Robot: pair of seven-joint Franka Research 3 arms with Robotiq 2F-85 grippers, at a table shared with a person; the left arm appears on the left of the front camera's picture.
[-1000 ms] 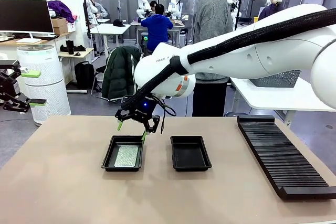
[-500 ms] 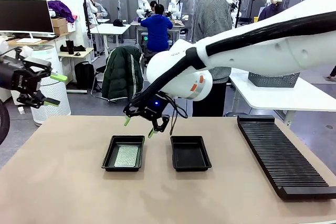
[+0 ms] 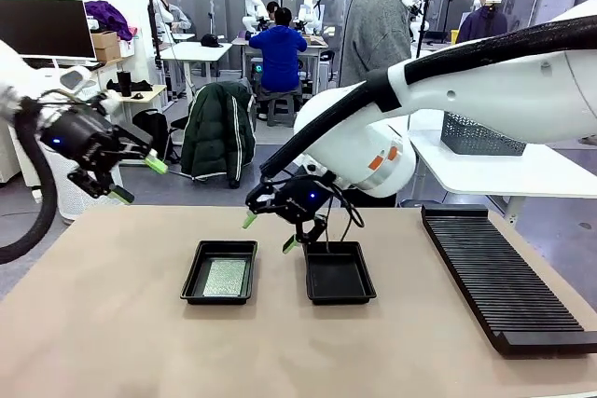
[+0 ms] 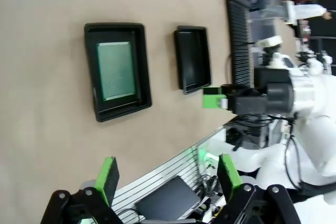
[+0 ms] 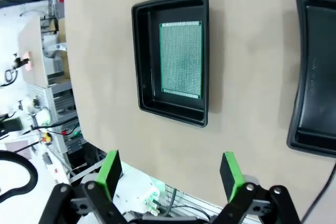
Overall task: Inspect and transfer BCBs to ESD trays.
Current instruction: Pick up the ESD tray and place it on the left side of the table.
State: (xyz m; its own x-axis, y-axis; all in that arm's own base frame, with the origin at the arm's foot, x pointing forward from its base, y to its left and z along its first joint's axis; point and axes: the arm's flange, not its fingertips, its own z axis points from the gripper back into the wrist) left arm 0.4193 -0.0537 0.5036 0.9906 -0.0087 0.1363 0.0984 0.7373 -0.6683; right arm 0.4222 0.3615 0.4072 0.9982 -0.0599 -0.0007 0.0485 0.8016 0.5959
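Two ESD trays lie mid-table. The left tray (image 3: 193,277) holds a green BCB (image 3: 225,278) flat on its floor; the right tray (image 3: 338,277) is bare. My right gripper (image 3: 270,232) hovers open and empty above the gap between the trays. At the table's far left edge my left gripper (image 3: 138,181) is raised, open and empty. In the left wrist view my left gripper (image 4: 169,177) looks down on the BCB (image 4: 115,70) in its tray (image 4: 90,77) and the bare tray (image 4: 192,59). The right wrist view has my right gripper (image 5: 170,174) near the BCB (image 5: 181,59), its tray (image 5: 147,61) and the bare tray (image 5: 315,72).
A long black slotted rack (image 3: 494,267) lies along the table's right side, also seen as rack (image 4: 239,24). A person in a grey top (image 3: 378,34) stands beyond the far edge. The front half of the table is bare except for the rack at the right.
My right gripper has moved right, from over the left tray to the gap between the trays. My left gripper has swung in from the far left toward the table.
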